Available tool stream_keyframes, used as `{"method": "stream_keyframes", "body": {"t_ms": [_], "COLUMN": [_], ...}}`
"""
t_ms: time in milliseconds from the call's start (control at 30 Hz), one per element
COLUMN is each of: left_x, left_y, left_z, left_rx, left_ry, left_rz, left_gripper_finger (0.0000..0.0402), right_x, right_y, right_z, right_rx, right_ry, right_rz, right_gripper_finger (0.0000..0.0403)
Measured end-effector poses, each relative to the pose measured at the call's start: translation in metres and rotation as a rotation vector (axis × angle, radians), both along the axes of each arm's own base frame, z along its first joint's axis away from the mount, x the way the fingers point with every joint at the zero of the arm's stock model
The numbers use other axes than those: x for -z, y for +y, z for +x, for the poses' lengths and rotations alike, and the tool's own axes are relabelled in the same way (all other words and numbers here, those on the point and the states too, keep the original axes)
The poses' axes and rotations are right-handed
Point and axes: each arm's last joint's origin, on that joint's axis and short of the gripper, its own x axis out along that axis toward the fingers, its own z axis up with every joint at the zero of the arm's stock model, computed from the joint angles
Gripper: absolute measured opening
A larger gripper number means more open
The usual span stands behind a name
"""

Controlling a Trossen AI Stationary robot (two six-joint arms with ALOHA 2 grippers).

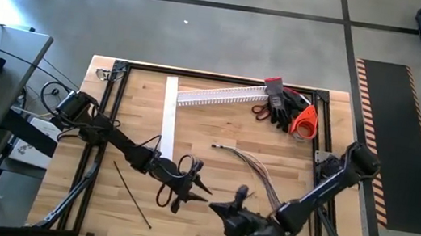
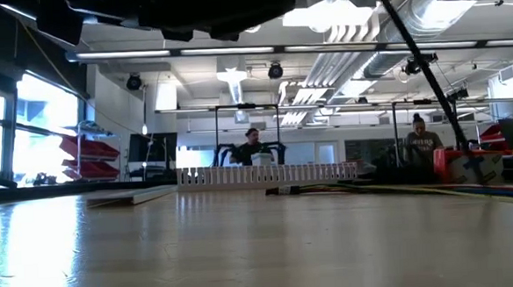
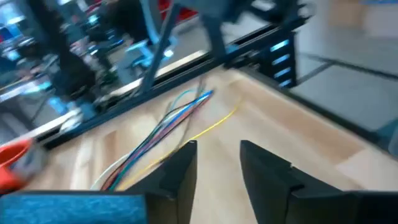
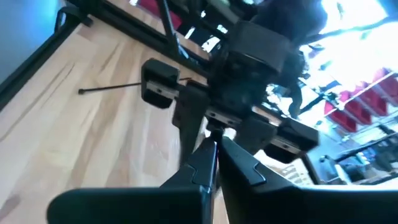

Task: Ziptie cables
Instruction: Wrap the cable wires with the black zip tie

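The cables (image 1: 256,173), a loose bunch of thin wires of many colours w/ a small pale plug at one end, lie on the wood table (image 1: 139,100), a bit R of the middle. They look light and floppy. They will sag and spread if picked up at one end, so I think it is best to hold them mid-bunch, where the wires run close together.

One ziptie (image 1: 132,195), a thin straight stiff black plastic strip, lies flat near the front L side, well apart from the cables. It is light and slick and sits low on the wood, so it may be hard to pinch. An end is prob. the best spot to grab.

The L gripper (image 3: 217,165) is over the table near the front, fingers apart w/ nothing in them, pointing at the cables. The R gripper (image 4: 216,149) is just beside it, facing it, fingers pressed together. Can't tell if sth thin is pinched there.

The table is smooth pale wood w/ a black frame. At the back lie a white slotted plastic channel (image 1: 221,97), a flat white strip (image 1: 169,112) and black gloves (image 1: 281,107). Beyond is a big bright workshop w/ two people (image 2: 252,145) far off.
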Motion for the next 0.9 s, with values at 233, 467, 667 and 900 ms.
{"method": "stream_keyframes", "body": {"t_ms": [233,467,667,900], "left_x": [0.008,0.014,0.036,0.073], "left_y": [0.006,0.065,0.124,0.144], "left_z": [0.007,0.023,0.029,0.030], "left_rx": [0.002,-0.267,-0.261,-0.307], "left_ry": [-0.026,0.048,0.220,0.341], "left_rz": [0.039,-0.112,-0.187,-0.183], "left_gripper_finger": [0.0127,0.0127,0.0127,0.0127], "right_x": [-0.003,-0.008,-0.025,-0.031], "right_y": [0.022,0.038,0.038,0.028], "right_z": [-0.025,-0.039,-0.020,-0.001], "right_rx": [0.046,0.013,-0.204,-0.388], "right_ry": [-0.073,-0.118,-0.159,-0.180], "right_rz": [-0.039,-0.033,-0.023,-0.075], "right_gripper_finger": [0.0001,0.0000,0.0000,0.0000]}}
